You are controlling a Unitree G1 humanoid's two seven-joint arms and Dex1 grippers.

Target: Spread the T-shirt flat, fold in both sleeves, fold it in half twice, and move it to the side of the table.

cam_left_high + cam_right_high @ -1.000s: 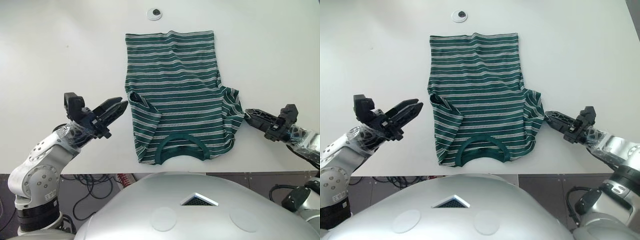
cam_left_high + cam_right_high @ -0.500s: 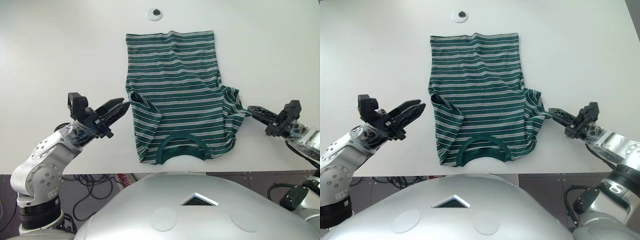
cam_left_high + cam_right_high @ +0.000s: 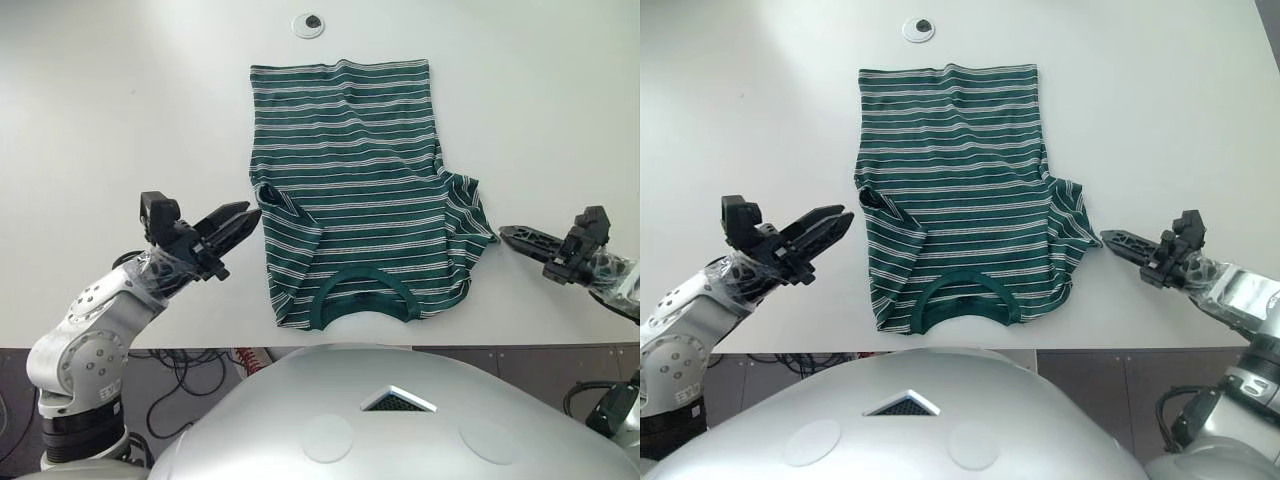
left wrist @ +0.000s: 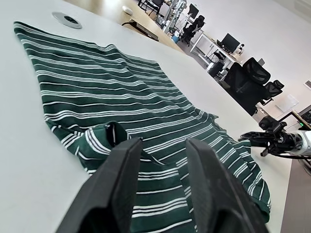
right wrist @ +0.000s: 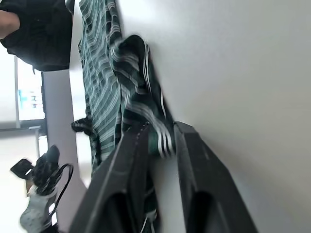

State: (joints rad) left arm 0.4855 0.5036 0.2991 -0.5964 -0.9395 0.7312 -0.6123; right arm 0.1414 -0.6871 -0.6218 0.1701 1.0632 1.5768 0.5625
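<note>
The T-shirt (image 3: 350, 170) lies on the white table (image 3: 120, 100), green with thin white stripes. Its hem (image 3: 340, 68) is at 12 o'clock, away from me, and its collar (image 3: 365, 290) is at 6 o'clock, close to the near table edge. The body of it lies mostly flat, with some ripples.

The sleeve on my left (image 3: 272, 193) is tucked in over the body, leaving a small fold at the shirt's 9 o'clock edge. The sleeve on my right (image 3: 468, 205) lies bunched along the 3 o'clock edge and bulges out past the side seam.

My left gripper (image 3: 250, 210) sits at about 8 o'clock from the shirt, just beside the tucked sleeve. Its fingers are spread with a clear gap and hold nothing. In my left wrist view that fold lies to the left of both fingers without touching them.

My right gripper (image 3: 505, 231) sits at about 4 o'clock from the shirt, low over the table, its fingertips right at the bunched sleeve. Its fingers (image 5: 131, 165) are parted by a narrow gap with the edge of the sleeve just off their tips.

A small round disc (image 3: 309, 25) is set into the table at 12 o'clock, just beyond the hem.
</note>
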